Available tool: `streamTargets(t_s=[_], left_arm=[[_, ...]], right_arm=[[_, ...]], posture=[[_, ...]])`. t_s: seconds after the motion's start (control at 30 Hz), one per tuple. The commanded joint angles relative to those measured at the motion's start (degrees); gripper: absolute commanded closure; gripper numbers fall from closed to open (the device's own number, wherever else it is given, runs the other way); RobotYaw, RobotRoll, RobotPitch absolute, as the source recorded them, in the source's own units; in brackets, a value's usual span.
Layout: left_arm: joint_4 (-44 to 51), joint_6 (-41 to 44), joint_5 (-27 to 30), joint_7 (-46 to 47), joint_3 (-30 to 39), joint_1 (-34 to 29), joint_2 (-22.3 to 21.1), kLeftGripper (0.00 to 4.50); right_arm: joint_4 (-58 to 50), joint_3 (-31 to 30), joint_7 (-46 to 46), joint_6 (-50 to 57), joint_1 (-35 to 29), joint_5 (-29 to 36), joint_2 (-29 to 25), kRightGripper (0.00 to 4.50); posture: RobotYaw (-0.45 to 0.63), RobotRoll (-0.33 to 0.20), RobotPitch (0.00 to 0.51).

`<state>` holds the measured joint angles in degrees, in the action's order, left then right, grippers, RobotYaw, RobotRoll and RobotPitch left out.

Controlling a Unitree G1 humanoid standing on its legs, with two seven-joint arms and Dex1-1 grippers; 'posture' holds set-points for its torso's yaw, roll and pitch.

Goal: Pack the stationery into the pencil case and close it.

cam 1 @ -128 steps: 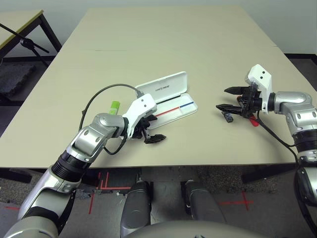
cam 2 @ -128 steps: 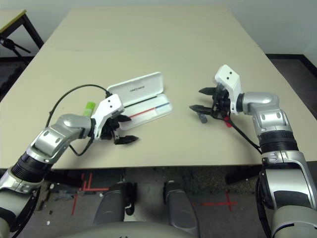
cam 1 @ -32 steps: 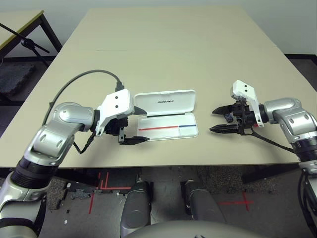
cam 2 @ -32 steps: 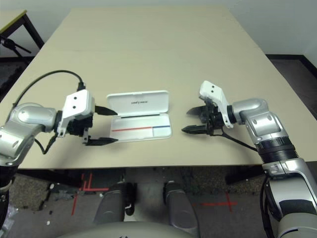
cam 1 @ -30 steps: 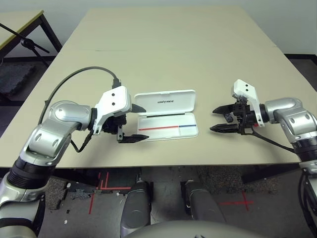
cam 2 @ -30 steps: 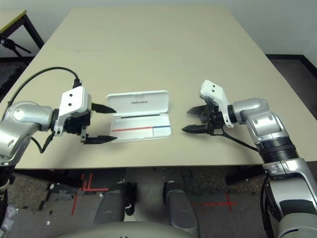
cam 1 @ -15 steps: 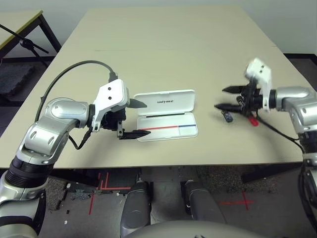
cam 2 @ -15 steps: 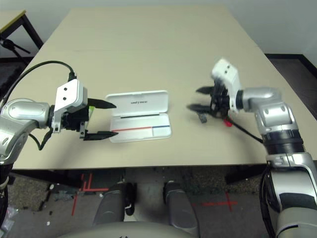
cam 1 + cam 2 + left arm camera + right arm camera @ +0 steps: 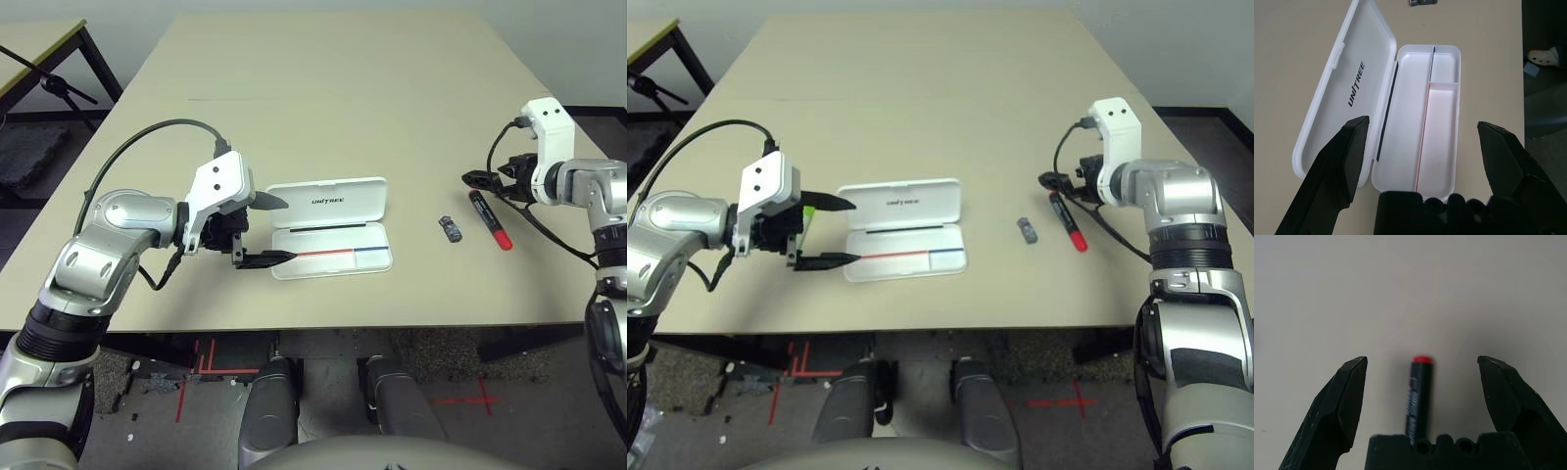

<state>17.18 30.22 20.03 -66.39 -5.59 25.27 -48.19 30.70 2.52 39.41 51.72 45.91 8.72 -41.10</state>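
Beige table (image 9: 343,88) – second table (image 9: 34,44), perhaps stand (image 9: 59,88), far left.

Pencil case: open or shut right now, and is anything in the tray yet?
Open and empty. The pencil case has its lid tilted up off the table, and the left wrist view shows its white tray bare.

On the surface (image 9: 323,108) lies one open white pencil case (image 9: 331,227). To its right lie one small dark block (image 9: 450,228) and, beyond that, one red marker (image 9: 490,219). To its left, one lime-green highlighter (image 9: 807,211) peeks out. Two claws: left claw (image 9: 270,231), right claw (image 9: 477,182).
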Motion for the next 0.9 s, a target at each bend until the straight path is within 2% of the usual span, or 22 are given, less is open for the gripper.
streamTargets(t_s=[0.03,0.57,0.67,0.9], left_arm=[[0.40,0.17,-0.23,0.68,-0.06,0.14,-0.48,0.04],[0.33,0.59,-0.36,1.33,0.00,0.39,-1.59,0.04],[0.37,0.65,-0.42,1.40,-0.12,0.45,-1.59,0.00],[0.23,0.56,-0.56,1.45,-0.33,0.47,-1.54,0.00]], right_arm=[[2.30,-1.26,0.53,-0.46,-0.52,-0.80,-0.06,0.00],[7.15,-3.36,2.30,-0.99,-3.45,-1.31,1.49,0.00],[8.53,-2.76,1.06,-2.07,-3.16,-1.65,1.54,0.65],[10.48,-1.94,-0.63,-4.35,-1.43,-2.24,1.19,3.30]], posture=[[0.00,0.000,0.100],[0.01,0.000,0.099],[0.00,0.000,0.099],[0.00,0.000,0.101]])
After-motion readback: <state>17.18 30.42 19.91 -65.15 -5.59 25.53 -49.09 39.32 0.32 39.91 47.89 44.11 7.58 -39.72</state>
